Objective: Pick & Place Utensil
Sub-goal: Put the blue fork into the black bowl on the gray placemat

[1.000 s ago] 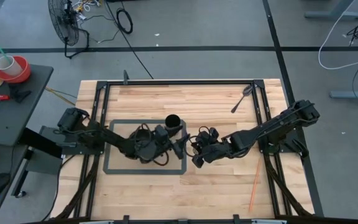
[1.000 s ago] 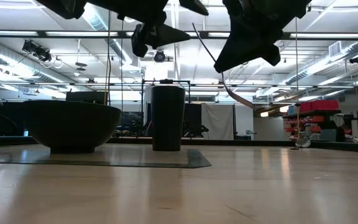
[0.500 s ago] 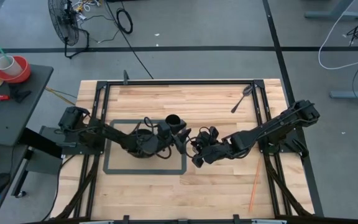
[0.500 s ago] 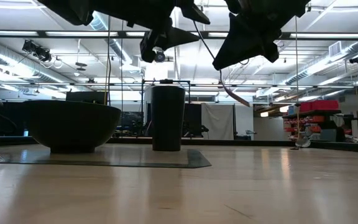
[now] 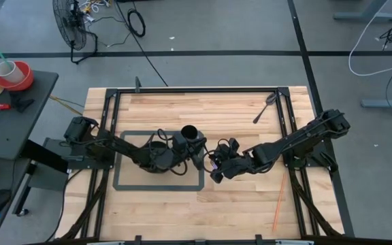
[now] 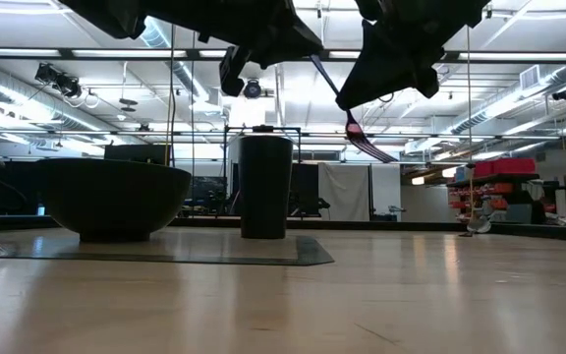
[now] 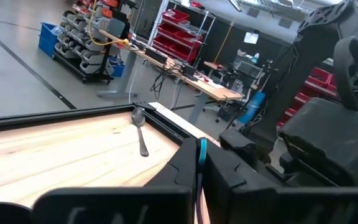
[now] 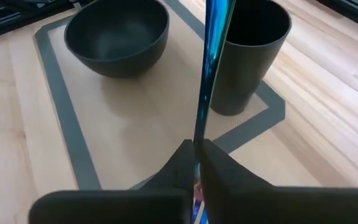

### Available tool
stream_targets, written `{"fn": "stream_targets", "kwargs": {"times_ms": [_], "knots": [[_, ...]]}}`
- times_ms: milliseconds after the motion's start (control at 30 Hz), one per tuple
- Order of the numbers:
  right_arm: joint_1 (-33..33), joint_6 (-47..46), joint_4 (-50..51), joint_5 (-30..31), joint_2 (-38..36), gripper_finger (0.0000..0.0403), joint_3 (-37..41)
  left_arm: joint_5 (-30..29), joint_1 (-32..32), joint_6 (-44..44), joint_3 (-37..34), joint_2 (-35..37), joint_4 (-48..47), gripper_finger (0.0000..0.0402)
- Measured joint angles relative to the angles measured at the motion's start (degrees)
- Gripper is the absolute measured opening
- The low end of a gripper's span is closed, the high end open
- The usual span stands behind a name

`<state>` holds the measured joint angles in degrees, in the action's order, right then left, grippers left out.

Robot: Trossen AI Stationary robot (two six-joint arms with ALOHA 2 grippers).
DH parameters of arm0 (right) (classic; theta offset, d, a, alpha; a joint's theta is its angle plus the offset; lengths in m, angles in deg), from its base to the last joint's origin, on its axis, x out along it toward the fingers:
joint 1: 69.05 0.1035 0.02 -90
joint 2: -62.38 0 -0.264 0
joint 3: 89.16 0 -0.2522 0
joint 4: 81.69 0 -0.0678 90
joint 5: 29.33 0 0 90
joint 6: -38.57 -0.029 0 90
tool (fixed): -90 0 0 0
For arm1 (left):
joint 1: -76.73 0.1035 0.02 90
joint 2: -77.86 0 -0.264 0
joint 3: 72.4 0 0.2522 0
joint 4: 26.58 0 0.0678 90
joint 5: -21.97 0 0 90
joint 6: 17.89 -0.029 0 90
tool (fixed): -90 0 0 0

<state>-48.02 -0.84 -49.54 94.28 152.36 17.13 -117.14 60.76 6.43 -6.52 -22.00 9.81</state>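
Both arms meet above the middle of the wooden table. The right gripper pinches the thin iridescent blue handle of a fork between its fingers; in the low view the fork hangs in the air, its tines tilted down toward the right, well above the tabletop. The left gripper sits just left of the right one, and in its wrist view its fingers are also pressed together on the fork's blue edge, so the utensil is gripped from both sides.

Below and to the left of the grippers lies a grey-bordered mat. A tall dark cup stands upright on the mat's far right part, and a dark bowl sits on the mat beside it to the left, apart from the cup. A spoon lies flat near the table's far right corner, well apart from everything else.
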Motion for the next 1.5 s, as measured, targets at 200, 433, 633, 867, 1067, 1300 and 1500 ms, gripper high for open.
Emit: {"fn": "stream_targets", "kwargs": {"times_ms": [200,433,633,867,1067,1300,1500], "knots": [[0.9,1.2,-1.4,-2.9,-1.0,0.0070,0.1,1.6,-0.6,-2.1,0.0,2.4,-4.5,0.0008],[3.1,6.5,-6.1,-3.3,-4.2,0.0160,0.1,5.4,-1.0,-0.6,0.0,14.9,-25.3,0.0014],[4.5,9.9,-8.4,-3.3,-4.4,0.0200,0.1,6.4,-1.7,8.5,0.0,27.5,-50.8,0.0009],[4.5,10.1,-8.2,-3.0,-4.4,0.0205,0.1,6.1,-3.6,12.8,0.0,40.6,-66.4,0.0016],[4.5,9.6,-8.1,-3.0,-4.4,0.0205,0.1,2.5,-3.5,20.9,0.0,44.1,-80.1,0.0009],[4.4,8.8,-8.4,-2.5,-3.6,0.0205,0.0,-2.8,-2.0,32.6,-1.0,43.7,-90.9,0.0015],[4.4,8.4,-8.4,-2.2,-2.9,0.0205,0.1,-0.1,1.6,37.5,-7.7,43.8,-88.1,0.0009]]}}
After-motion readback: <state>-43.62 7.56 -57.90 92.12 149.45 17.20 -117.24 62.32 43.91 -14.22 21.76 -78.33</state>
